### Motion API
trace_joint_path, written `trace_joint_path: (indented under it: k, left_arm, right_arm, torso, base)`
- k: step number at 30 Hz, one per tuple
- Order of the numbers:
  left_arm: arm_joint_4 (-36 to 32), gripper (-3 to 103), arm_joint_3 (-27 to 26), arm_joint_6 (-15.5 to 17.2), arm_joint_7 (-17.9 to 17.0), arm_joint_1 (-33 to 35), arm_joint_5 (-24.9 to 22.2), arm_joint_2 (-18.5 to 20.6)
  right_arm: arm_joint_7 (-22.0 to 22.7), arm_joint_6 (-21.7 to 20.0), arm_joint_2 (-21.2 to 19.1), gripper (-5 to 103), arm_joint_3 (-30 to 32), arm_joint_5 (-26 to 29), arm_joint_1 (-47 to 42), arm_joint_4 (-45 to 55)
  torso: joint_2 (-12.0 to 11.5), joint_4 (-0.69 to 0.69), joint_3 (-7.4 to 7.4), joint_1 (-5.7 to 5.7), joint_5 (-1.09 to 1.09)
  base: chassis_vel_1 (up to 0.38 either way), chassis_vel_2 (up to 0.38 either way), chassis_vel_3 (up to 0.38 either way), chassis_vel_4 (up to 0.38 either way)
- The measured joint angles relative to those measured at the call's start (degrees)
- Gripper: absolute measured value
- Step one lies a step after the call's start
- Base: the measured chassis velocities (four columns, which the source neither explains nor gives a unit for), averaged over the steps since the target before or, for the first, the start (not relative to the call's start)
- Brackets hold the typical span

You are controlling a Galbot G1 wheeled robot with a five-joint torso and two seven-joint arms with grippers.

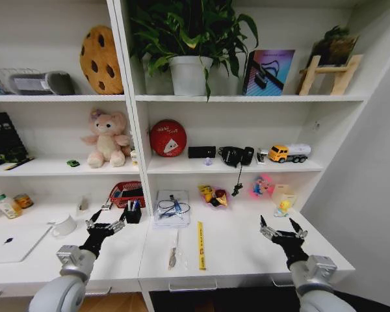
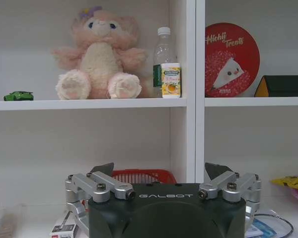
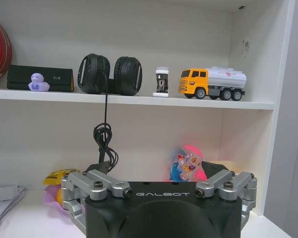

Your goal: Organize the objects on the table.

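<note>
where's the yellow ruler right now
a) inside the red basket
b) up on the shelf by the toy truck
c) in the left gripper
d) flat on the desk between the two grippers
d, the yellow ruler lies flat on the white desk, between the open, empty left gripper and right gripper.

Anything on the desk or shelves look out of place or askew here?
Mildly: the headphones' cord dangles off the shelf edge toward the table, and a yellow ruler and pen lie loose. Both grippers, left and right, are open and empty.
</note>
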Motion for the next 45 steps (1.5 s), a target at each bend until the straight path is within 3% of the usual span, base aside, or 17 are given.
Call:
trace_joint_path:
  k: [11,19,21,25,27,29,32,34,45]
  left_arm:
    - [0.0,100,0.0,0.0,0.0,0.0,0.0,0.0]
    - [0.0,100,0.0,0.0,0.0,0.0,0.0,0.0]
    - [0.0,100,0.0,0.0,0.0,0.0,0.0,0.0]
    - [0.0,100,0.0,0.0,0.0,0.0,0.0,0.0]
    - [0.0,100,0.0,0.0,0.0,0.0,0.0,0.0]
    - [0.0,100,0.0,0.0,0.0,0.0,0.0,0.0]
    - [0.0,100,0.0,0.0,0.0,0.0,0.0,0.0]
    - [0.0,100,0.0,0.0,0.0,0.0,0.0,0.0]
    - [0.0,100,0.0,0.0,0.0,0.0,0.0,0.0]
  right_arm:
    - [0.0,0.0,0.0,100,0.0,0.0,0.0,-0.1]
    - [-0.1,0.0,0.0,100,-0.1,0.1,0.1,-0.1]
    - [-0.1,0.0,0.0,100,-0.1,0.1,0.1,-0.1]
    - [-0.1,0.0,0.0,100,-0.1,0.1,0.1,-0.1]
    - [-0.1,0.0,0.0,100,-0.1,0.1,0.1,-0.1]
    - [-0.1,0.0,0.0,100,-0.1,0.1,0.1,-0.1]
    - [-0.1,0.0,0.0,100,-0.1,0.1,0.1,-0.1]
    - [-0.1,0.0,0.0,100,-0.1,0.1,0.1,-0.1]
    - [-0.1,0.0,-0.1,100,-0.1,0.1,0.1,-0.1]
  torso:
    - [0.0,0.00,0.00,0.00,-0.01]
    - [0.0,0.00,0.00,0.01,0.03]
    - [0.0,0.00,0.00,0.00,-0.06]
    - [0.0,-0.01,0.00,0.00,0.04]
    - [0.0,-0.01,0.00,0.00,-0.05]
    - [0.0,0.00,0.00,0.00,0.06]
    - [0.0,0.00,0.00,0.00,-0.06]
    - [0.0,-0.01,0.00,0.00,0.03]
    - [0.0,0.00,0.00,-0.01,0.00]
  base:
    - [0.058,0.057,-0.058,-0.055]
    - [0.196,0.204,-0.200,-0.198]
    - [0.192,0.207,-0.198,-0.216]
    - [0.190,0.205,-0.202,-0.204]
    - [0.198,0.174,-0.195,-0.180]
    - [0.203,0.198,-0.195,-0.185]
    - [0.196,0.197,-0.195,-0.194]
    - [0.203,0.194,-0.195,-0.197]
    - [0.196,0.206,-0.199,-0.212]
